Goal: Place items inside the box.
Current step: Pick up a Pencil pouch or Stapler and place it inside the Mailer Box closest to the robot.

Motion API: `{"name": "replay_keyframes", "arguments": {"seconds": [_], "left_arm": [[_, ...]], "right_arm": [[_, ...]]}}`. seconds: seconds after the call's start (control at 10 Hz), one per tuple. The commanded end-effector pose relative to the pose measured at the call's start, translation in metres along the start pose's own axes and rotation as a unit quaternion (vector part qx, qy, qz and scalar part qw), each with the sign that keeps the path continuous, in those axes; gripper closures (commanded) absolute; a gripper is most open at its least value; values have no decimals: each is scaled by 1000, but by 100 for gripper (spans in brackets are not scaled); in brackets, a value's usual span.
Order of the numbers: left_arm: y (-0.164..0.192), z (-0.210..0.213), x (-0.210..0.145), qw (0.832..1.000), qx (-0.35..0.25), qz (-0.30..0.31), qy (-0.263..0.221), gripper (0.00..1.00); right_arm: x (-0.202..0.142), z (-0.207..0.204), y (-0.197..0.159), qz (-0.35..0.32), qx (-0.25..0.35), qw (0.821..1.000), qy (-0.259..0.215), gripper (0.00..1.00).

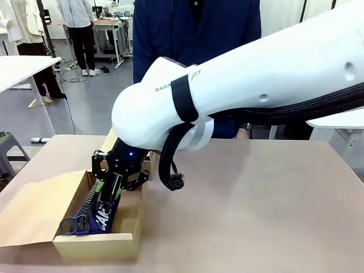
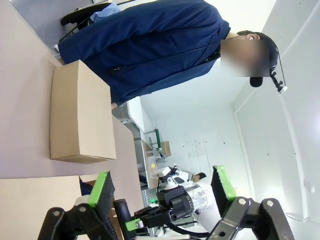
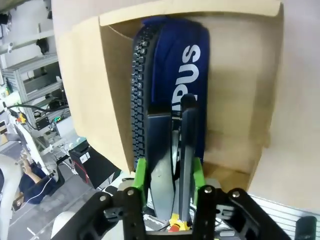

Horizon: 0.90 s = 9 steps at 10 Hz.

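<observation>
One open box (image 1: 96, 244) sat at the near left corner of the table (image 1: 256, 199). One dark blue pouch (image 1: 105, 219) with white letters stood on its edge inside it. The right gripper (image 1: 111, 190) reached down into the box, and its two green pads squeezed one thin black thing (image 3: 187, 130) above the pouch; I could not tell what it was. The left gripper (image 2: 162, 185) was wide open and held nothing. A second box (image 2: 80, 115), shut, stood by one person (image 2: 150, 45).
</observation>
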State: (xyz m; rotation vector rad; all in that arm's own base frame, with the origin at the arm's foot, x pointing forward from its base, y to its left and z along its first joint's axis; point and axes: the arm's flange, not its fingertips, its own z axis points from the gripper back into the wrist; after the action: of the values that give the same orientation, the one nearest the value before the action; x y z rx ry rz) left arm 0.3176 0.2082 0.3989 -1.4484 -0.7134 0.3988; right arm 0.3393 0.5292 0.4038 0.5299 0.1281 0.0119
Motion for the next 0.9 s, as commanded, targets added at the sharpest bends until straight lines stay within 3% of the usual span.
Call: {"name": "replay_keyframes", "arguments": {"seconds": [0.0,0.2,0.3,0.4,0.8], "left_arm": [[-1,2,-3,1000,-4,-8,4,0],[-1,2,-3,1000,-4,-8,4,0],[-1,2,-3,1000,-4,-8,4,0],[-1,2,-3,1000,-4,-8,4,0],[-1,2,-3,1000,-4,-8,4,0]], "right_arm": [[-10,15,0,4,2,1000,-7,59],[-1,3,1,1,0,1000,-2,59],[0,-1,-2,-6,-10,1000,4,39],[0,-4,-2,-4,-22,1000,-8,2],[0,-2,-6,-4,-16,1000,-24,0]]}}
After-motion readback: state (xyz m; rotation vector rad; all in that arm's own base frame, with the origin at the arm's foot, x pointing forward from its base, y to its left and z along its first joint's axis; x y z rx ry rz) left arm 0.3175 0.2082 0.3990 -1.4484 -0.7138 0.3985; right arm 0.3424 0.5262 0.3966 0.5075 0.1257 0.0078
